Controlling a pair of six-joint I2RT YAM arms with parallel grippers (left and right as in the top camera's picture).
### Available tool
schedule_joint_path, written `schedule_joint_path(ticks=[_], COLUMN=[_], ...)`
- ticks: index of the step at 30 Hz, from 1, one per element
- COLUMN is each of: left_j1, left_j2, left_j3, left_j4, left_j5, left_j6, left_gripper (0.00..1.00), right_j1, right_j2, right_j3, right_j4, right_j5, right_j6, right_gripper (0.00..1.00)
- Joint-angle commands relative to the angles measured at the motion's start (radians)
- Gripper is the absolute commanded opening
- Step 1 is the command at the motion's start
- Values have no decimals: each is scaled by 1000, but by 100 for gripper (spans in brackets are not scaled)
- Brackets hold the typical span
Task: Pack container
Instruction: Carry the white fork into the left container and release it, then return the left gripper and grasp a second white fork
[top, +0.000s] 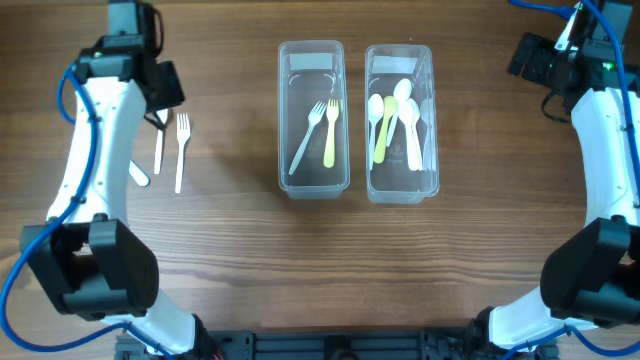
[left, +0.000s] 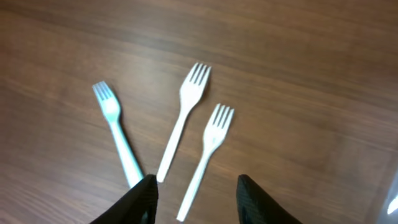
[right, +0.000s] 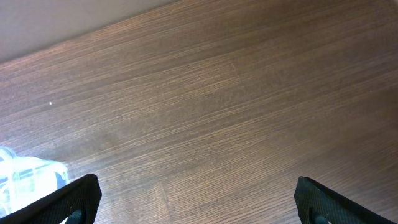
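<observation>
Containers are sitting side by side mid-table in the overhead view: the left container is holding two forks, the right container is holding spoons, and loose forks are lying well to their left. In the left wrist view, the left gripper is hovering released, fingers apart, above three forks. In the right wrist view, the right gripper is hanging spread wide over wood, with a clear container corner showing at lower left.

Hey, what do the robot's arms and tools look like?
The left arm and right arm are white tubular links with bulky black joints, with blue cables looping alongside. The left tool and right tool each have two black fingers.
</observation>
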Motion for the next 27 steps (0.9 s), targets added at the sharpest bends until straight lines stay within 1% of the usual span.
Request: schedule_joint_path(ticks=[1,5,7,12,14,15,17,20,22,27], left_j1=[34,36,36,36,36,36,36,37,37,47], left_j2=[22,23,23,23,23,23,23,23,23,31], left_j3=[0,-43,-94,-249,-294,-309,-335,-375,-393,-444], left_j4=[-6,3,16,115,164,180,212,276,296,363], left_j5=[88,94,99,140,176,192,194,195,193,175], left_j6=[79,78,78,82,136,156,161,161,186,187], left_gripper=[41,41,42,41,41,41,42,42,41,41], right_j1=[2,2,2,2,2,2,2,2,2,2], right_j2=[-13,-13,-13,-13,-13,-13,-13,-13,-13,-13], right_j3=[18,18,18,18,18,18,18,18,18,18], right_j4=[5,5,5,5,5,5,5,5,5,5], right_j5=[17,17,17,17,17,17,17,17,17,17], right_j6=[0,0,0,0,0,0,0,0,0,0], right_gripper=[100,100,100,100,100,100,100,99,100,100])
